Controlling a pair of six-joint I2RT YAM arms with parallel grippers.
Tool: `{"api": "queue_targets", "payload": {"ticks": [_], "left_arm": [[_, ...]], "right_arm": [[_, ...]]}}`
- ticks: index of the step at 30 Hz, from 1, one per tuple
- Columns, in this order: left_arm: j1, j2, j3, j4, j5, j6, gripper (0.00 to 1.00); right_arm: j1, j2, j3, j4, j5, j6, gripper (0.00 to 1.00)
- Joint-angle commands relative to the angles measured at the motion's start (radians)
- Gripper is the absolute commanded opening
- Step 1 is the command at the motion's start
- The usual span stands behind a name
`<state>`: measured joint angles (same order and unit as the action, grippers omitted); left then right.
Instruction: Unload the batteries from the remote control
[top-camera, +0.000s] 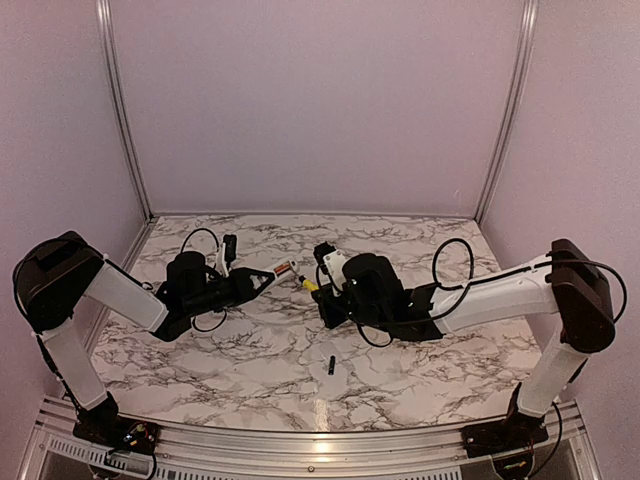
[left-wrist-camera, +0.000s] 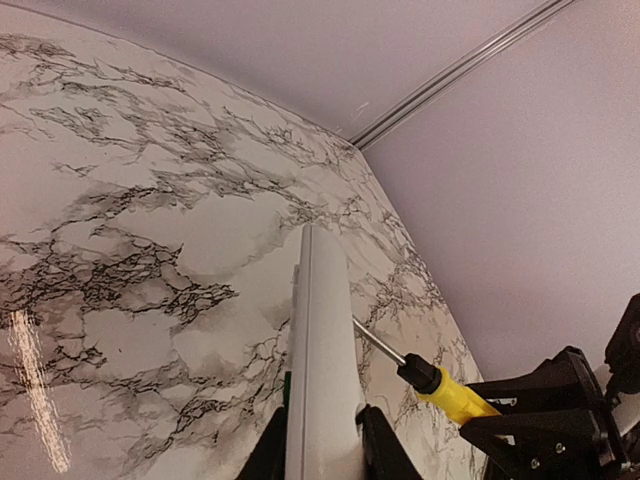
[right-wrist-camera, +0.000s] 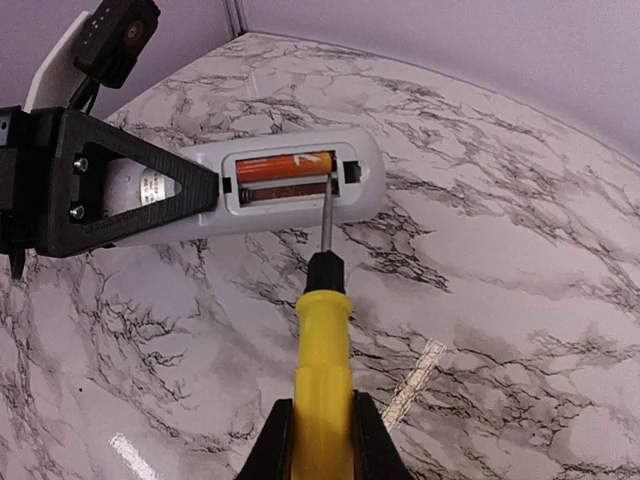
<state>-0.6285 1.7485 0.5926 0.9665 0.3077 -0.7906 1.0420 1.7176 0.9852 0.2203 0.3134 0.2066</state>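
Left fingers (right-wrist-camera: 120, 185) grip the remote control (right-wrist-camera: 280, 220) above the tabletop (right-wrist-camera: 500, 250); right fingers (right-wrist-camera: 276, 440) grip the screwdriver (right-wrist-camera: 323, 350). The orange battery (right-wrist-camera: 283, 166) inside seems light and slippery, so lever at its end

Table (top-camera: 420, 360): white marble pattern, grey-black veins, glossy.
Lying on it: one white battery cover with a dark strip (top-camera: 329, 364), small and slim.
Position: middle of table, toward near edge, lying alone.
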Motion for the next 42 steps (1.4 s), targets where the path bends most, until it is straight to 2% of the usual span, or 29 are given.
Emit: {"api": "queue_targets", "payload": {"ticks": [1, 6, 12, 16, 21, 28, 31, 33, 37, 42], "left_arm": [[-0.079, -0.013, 0.008, 0.139, 0.33, -0.002, 0.0], [-0.079, 0.003, -0.007, 0.239, 0.375, -0.06, 0.0], [-0.079, 0.009, 0.001, 0.25, 0.399, -0.064, 0.0], [-0.079, 0.011, 0.0, 0.261, 0.417, -0.067, 0.0], [-0.08, 0.015, -0.002, 0.31, 0.449, -0.104, 0.0], [-0.08, 0.049, -0.006, 0.467, 0.514, -0.222, 0.0], [-0.08, 0.077, -0.001, 0.52, 0.524, -0.276, 0.0], [-0.08, 0.084, 0.005, 0.506, 0.52, -0.278, 0.0], [-0.08, 0.08, 0.01, 0.452, 0.503, -0.243, 0.0], [-0.079, 0.063, 0.008, 0.387, 0.474, -0.189, 0.0]], "right_arm": [[-0.08, -0.048, -0.083, 0.406, -0.401, 0.292, 0.0], [-0.119, -0.026, -0.193, 0.735, -0.619, 0.518, 0.0], [-0.137, -0.007, -0.225, 0.923, -0.726, 0.685, 0.0], [-0.139, -0.011, -0.216, 0.972, -0.765, 0.689, 0.0], [-0.138, -0.009, -0.228, 1.021, -0.845, 0.563, 0.0], [-0.158, -0.082, -0.277, 0.847, -0.837, 0.257, 0.0], [-0.205, -0.104, -0.299, 0.818, -0.809, 0.299, 0.0], [-0.22, -0.121, -0.293, 0.751, -0.737, 0.344, 0.0], [-0.22, -0.129, -0.261, 0.64, -0.688, 0.346, 0.0], [-0.219, -0.125, -0.254, 0.618, -0.687, 0.345, 0.0]]}}
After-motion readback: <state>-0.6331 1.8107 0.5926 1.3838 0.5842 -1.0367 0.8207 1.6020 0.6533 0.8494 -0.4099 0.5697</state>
